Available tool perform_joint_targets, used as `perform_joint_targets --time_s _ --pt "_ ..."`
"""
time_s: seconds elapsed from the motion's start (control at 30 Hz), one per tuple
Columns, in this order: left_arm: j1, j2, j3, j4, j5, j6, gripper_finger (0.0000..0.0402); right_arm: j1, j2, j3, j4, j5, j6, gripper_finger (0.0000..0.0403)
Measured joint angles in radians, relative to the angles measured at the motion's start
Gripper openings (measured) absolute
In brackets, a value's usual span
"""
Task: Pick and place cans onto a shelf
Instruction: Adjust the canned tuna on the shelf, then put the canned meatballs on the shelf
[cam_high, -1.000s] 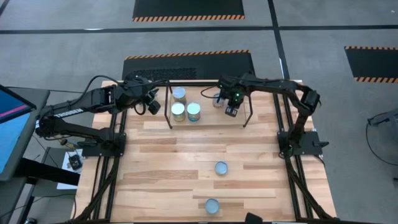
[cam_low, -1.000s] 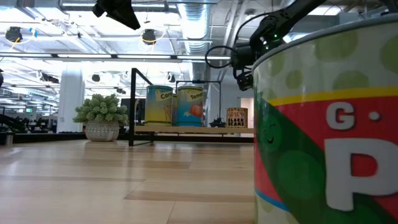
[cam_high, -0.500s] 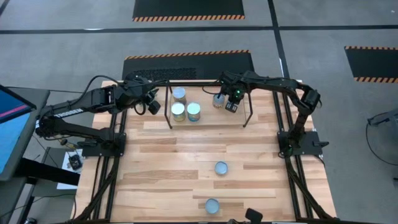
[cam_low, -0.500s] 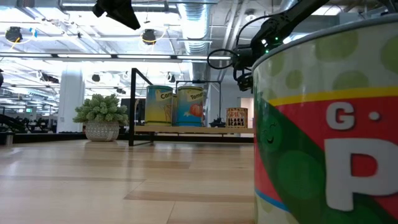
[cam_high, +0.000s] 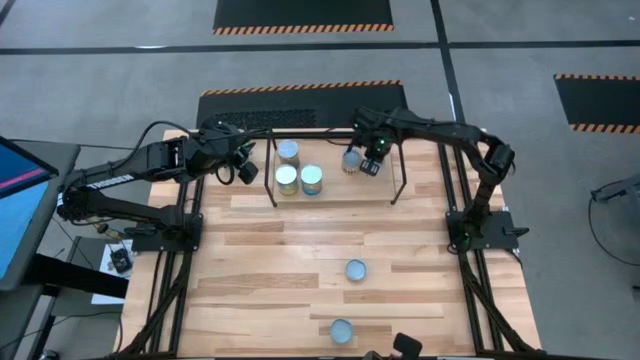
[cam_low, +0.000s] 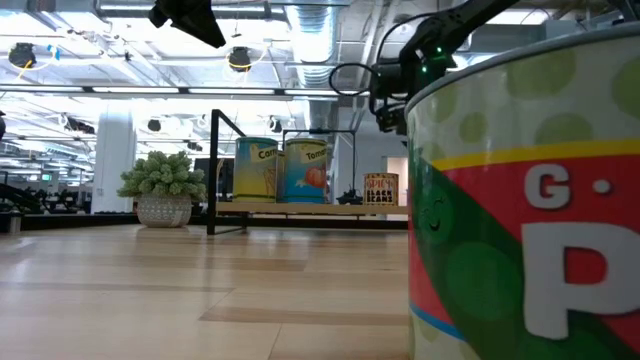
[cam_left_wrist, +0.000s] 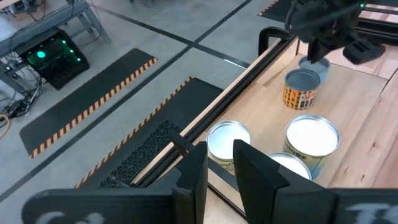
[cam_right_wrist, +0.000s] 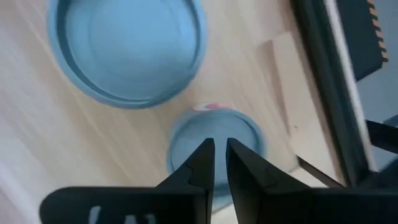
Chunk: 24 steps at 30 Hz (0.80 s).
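Note:
The shelf (cam_high: 378, 188), black rails with a wood board, stands at the table's far edge. Three cans (cam_high: 288, 150) (cam_high: 287, 179) (cam_high: 312, 179) stand on its left part, and a yellow-and-black-labelled can (cam_high: 350, 160) (cam_left_wrist: 301, 88) stands beside another can farther right. My right gripper (cam_high: 372, 162) (cam_low: 392, 95) hovers slightly open above the shelf, just right of that can and touching nothing. Its wrist view shows two bluish can tops (cam_right_wrist: 127, 50) (cam_right_wrist: 214, 144) below the fingers. My left gripper (cam_high: 246, 166) (cam_left_wrist: 221, 165) waits slightly open at the shelf's left end. Two cans (cam_high: 356, 269) (cam_high: 341, 331) stand on the table.
A spiky green potted plant (cam_low: 165, 188) shows left of the shelf in the low view. The can nearest the table's near edge fills the right of the low view (cam_low: 530, 210). The black frame (cam_high: 460, 250) edges the table. Bare wood lies between the shelf and the two loose cans.
My right gripper has risen and gone a little toward the table's far edge, staying over the shelf. The yellow-and-black-labelled can beside it has stayed in place.

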Motion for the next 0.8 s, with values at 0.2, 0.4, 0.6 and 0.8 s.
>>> perform_joint_targets --time_s 0.2,0.4,0.6,0.8 --pt "0.0 0.0 0.0 0.0 0.0 0.003 0.0068 0.021 0.0 0.14 -0.21 0.002 0.126 0.0065" --pt "0.0 0.0 0.0 0.0 0.0 0.018 0.0068 0.131 0.0 0.314 -0.34 -0.067 0.194 0.0065" --pt "0.0 0.0 0.0 0.0 0.0 0.035 0.0068 0.327 -0.002 0.371 -0.369 -0.253 0.079 0.0065" --pt "0.0 0.0 0.0 0.0 0.001 0.053 0.0068 0.528 -0.002 0.24 -0.322 -0.284 0.186 0.0065"
